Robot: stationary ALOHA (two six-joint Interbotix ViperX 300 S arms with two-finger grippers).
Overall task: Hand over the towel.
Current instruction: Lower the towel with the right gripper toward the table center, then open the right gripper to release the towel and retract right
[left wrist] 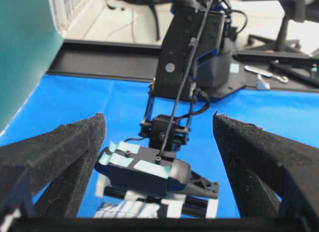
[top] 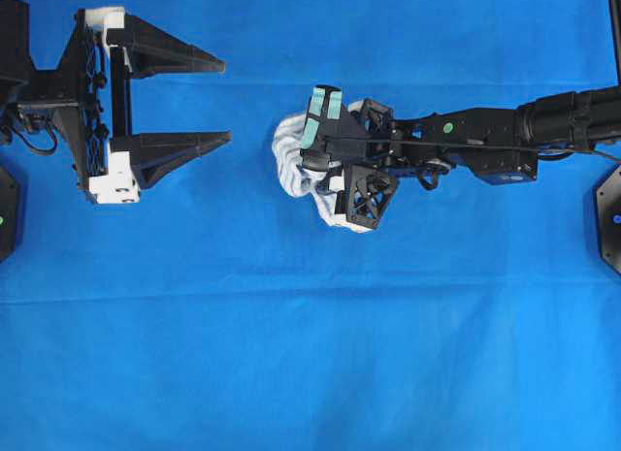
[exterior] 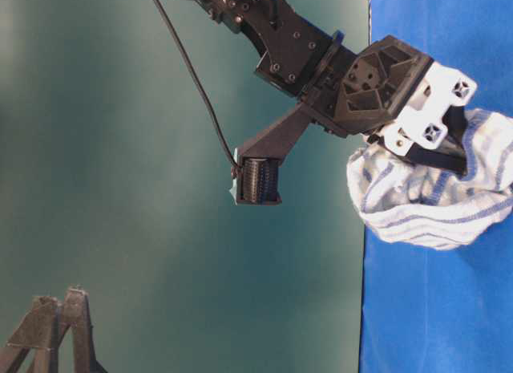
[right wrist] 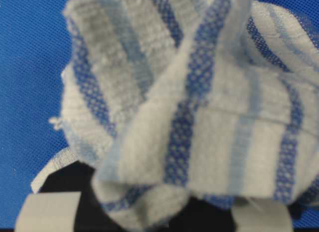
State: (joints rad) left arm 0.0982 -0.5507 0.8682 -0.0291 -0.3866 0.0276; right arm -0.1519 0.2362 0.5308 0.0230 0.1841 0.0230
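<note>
The towel (top: 287, 148), white with blue and grey stripes, is bunched up at the middle of the blue sheet. My right gripper (top: 335, 170) points down into it and is shut on it. In the table-level view the towel (exterior: 433, 204) lies bunched under the gripper's white finger mounts. In the right wrist view the towel (right wrist: 199, 117) fills most of the frame, with the white fingertips showing at the bottom edge. My left gripper (top: 225, 100) is open and empty at the left, its fingers pointing at the towel, well apart from it. In the left wrist view the towel (left wrist: 129, 209) shows low between the open fingers.
The big plain blue sheet (top: 310, 373) covers the table. The right arm (top: 505, 131) reaches in from the right edge. Black arm bases (top: 609, 218) sit at both side edges. A green backdrop (exterior: 120, 188) stands behind the table.
</note>
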